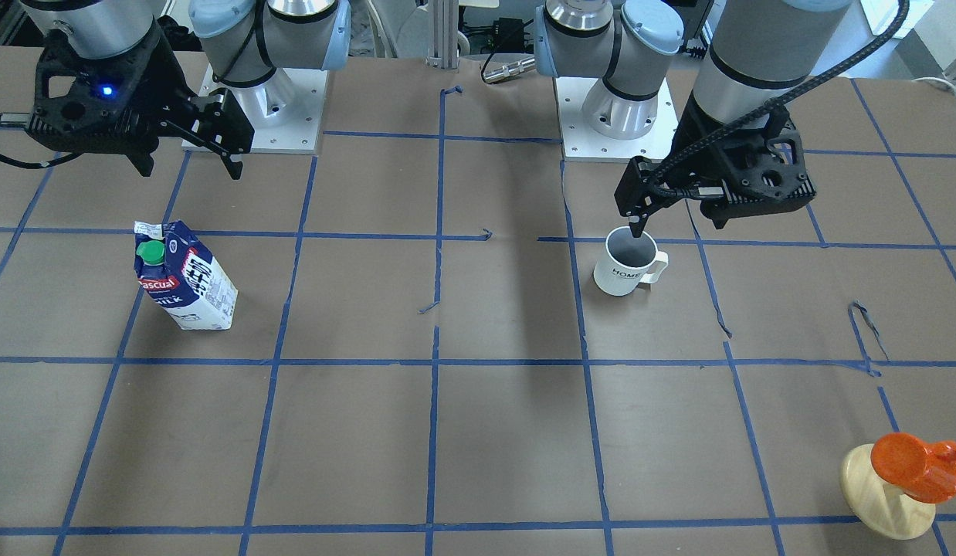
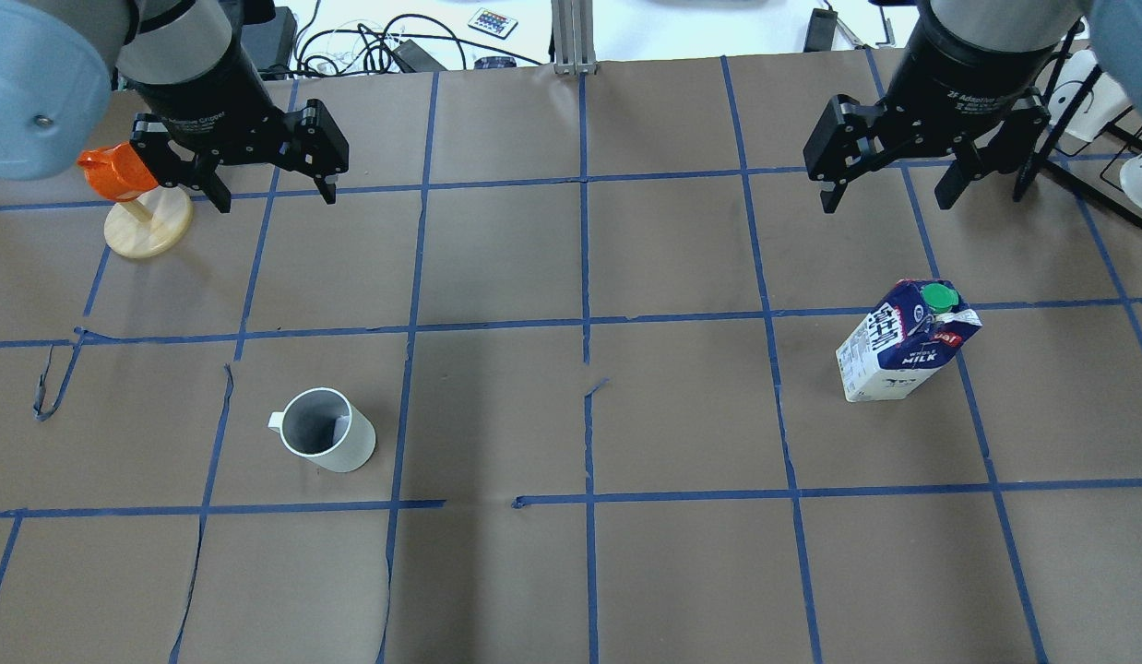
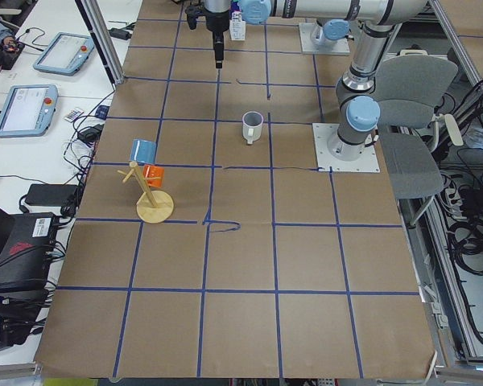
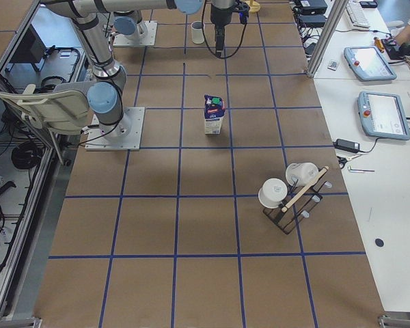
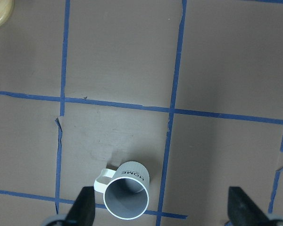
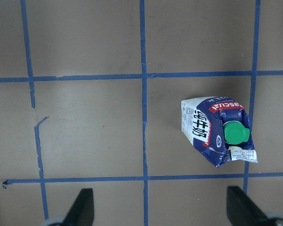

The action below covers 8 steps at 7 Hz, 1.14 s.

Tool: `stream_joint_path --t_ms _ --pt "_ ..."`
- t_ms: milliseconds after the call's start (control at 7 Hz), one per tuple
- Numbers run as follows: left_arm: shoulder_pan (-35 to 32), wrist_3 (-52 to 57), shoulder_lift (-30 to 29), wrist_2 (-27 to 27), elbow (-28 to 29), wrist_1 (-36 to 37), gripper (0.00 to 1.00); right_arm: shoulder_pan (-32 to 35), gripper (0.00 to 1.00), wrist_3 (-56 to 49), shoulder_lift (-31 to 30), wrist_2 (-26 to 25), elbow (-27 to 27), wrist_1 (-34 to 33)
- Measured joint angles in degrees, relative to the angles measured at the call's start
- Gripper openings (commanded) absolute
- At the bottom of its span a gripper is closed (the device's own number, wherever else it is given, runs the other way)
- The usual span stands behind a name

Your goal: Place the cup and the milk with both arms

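Observation:
The white cup (image 2: pixel 327 443) stands upright on the left half of the table, handle to the view's left; it also shows in the front view (image 1: pixel 625 266) and the left wrist view (image 5: pixel 126 195). My left gripper (image 2: pixel 271 189) is open and empty, raised above the table beyond the cup; in the front view (image 1: pixel 675 220) it hangs over the cup. The milk carton (image 2: pixel 903 341) stands upright on the right half, green cap on top, and shows in the right wrist view (image 6: pixel 217 129). My right gripper (image 2: pixel 889 194) is open and empty, raised beyond the carton.
An orange cup (image 2: pixel 119 171) sits on a wooden stand (image 2: pixel 147 231) at the far left, well away from my left gripper. A black rack with white cups (image 4: pixel 287 195) stands at the table's far right. Blue tape lines grid the brown table cover.

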Motion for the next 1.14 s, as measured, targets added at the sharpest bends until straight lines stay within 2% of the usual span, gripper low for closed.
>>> stream_joint_path --t_ms 429,857,1143 --pt "0.0 0.0 0.0 0.0 -0.6 0.2 1.00 0.0 1.00 0.4 0.7 0.1 0.0 -1.2" --pt "0.4 2.6 -0.1 -3.9 -0.5 0.5 1.00 -0.1 1.00 -0.2 0.9 -0.1 0.0 -1.8" --pt "0.7 4.0 0.0 -4.3 -0.5 0.5 1.00 -0.3 1.00 -1.7 0.8 0.1 -0.2 -1.8"
